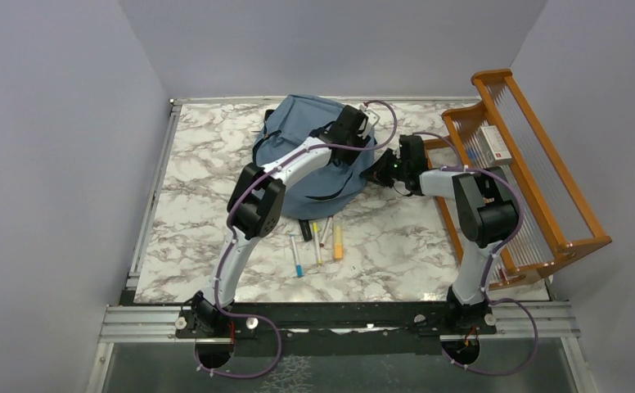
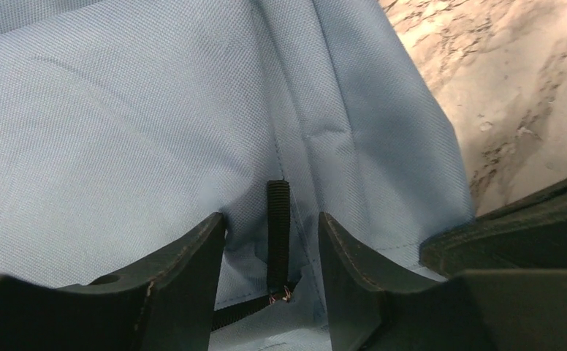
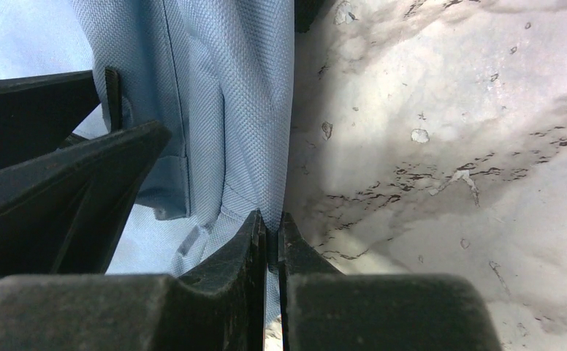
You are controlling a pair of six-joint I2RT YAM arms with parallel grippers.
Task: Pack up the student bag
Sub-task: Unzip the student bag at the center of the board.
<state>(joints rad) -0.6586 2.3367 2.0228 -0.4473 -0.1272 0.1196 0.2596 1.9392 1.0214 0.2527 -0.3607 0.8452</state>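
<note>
**Blue bag on the marble, one claw clamped on its edge**

The table (image 1: pixel 396 237) is a pale marble-patterned slab with grey-brown veins. The bag (image 1: pixel 296 124) lies on its far middle part. It is a soft, rounded backpack of dusty-blue fabric, slumped flat, with black straps trailing across its near side. Close up, the cloth shows a fine woven grain, stitched seams and loose folds.

The rack (image 1: pixel 494 79) stands along the table's right edge. It is an orange wooden frame, its sides filled with rows of thin rods. A white box (image 1: pixel 493 143) with a red patch sits in its far part.

The left arm reaches over the bag. The left claw (image 2: pixel 272 223) is down on the blue cloth with its fingers apart. They stand either side of a short black zipper pull on its metal slider and are not gripping it.

The right claw (image 3: pixel 272 223) is at the bag's right edge, just beside the left one. Its fingers are pressed together on a thin fold of the blue fabric, just above the bare marble.

Several pens (image 1: pixel 318 241) lie loose on the table just in front of the bag. They include a black one (image 1: pixel 305 229), an orange marker (image 1: pixel 338 243) and a white one with a blue tip (image 1: pixel 297 258).
</note>
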